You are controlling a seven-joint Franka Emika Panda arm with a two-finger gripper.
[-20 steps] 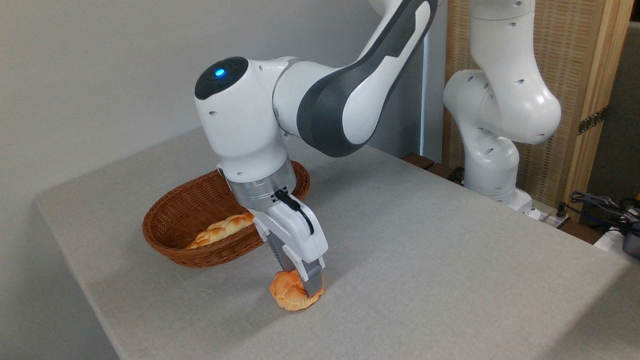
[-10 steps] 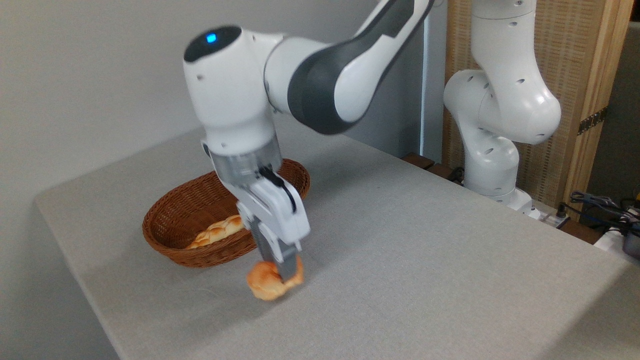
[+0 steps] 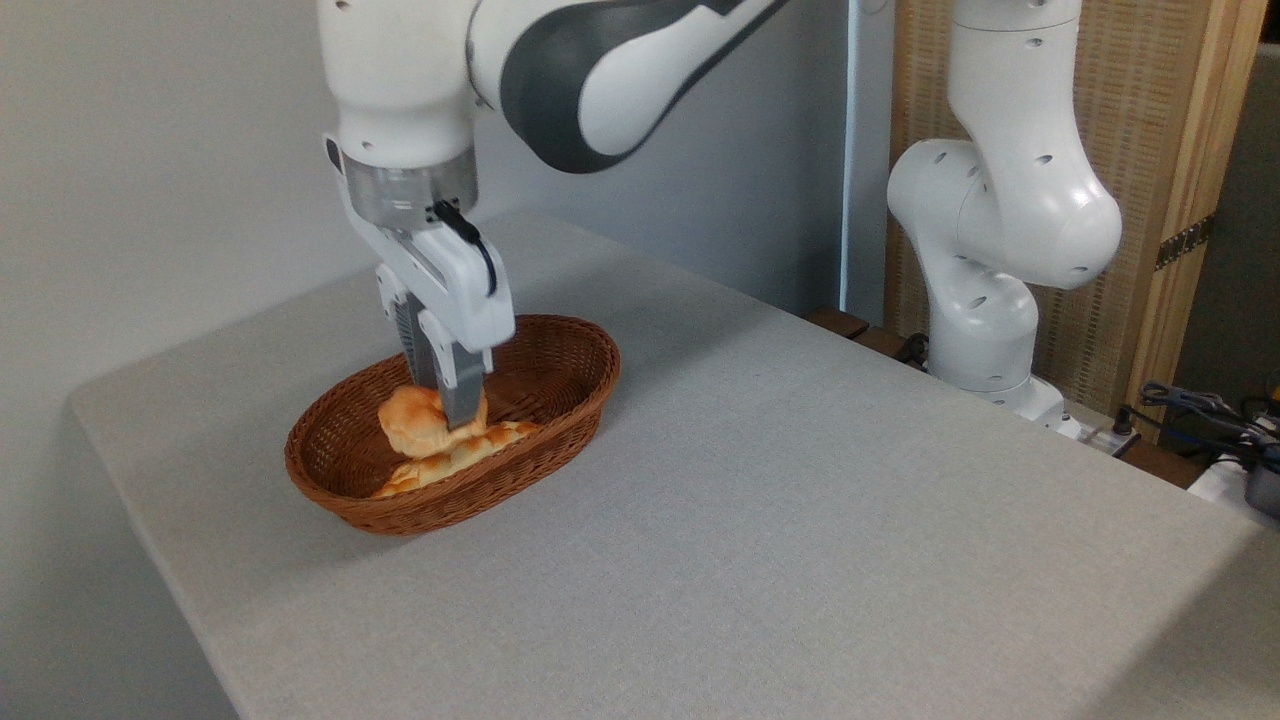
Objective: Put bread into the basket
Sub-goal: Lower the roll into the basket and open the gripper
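My gripper [image 3: 440, 412] is shut on the bread [image 3: 412, 421], a small round orange-golden bun, and holds it in the air over the middle of the basket [image 3: 560, 400]. The basket is an oval brown wicker one on the left half of the table. The bun hangs just above a long, paler braided loaf [image 3: 455, 462] that lies inside the basket. One grey finger [image 3: 462, 398] crosses the bun's right side; the other finger is hidden behind it.
The grey table [image 3: 800, 520] has its left edge and far left corner close to the basket. The arm's white base [image 3: 985, 330] stands at the back right. Cables and a dark box [image 3: 1220, 420] lie at the far right.
The gripper has lifted the bun off the table and carried it up and left, from in front of the basket to above the basket's middle.
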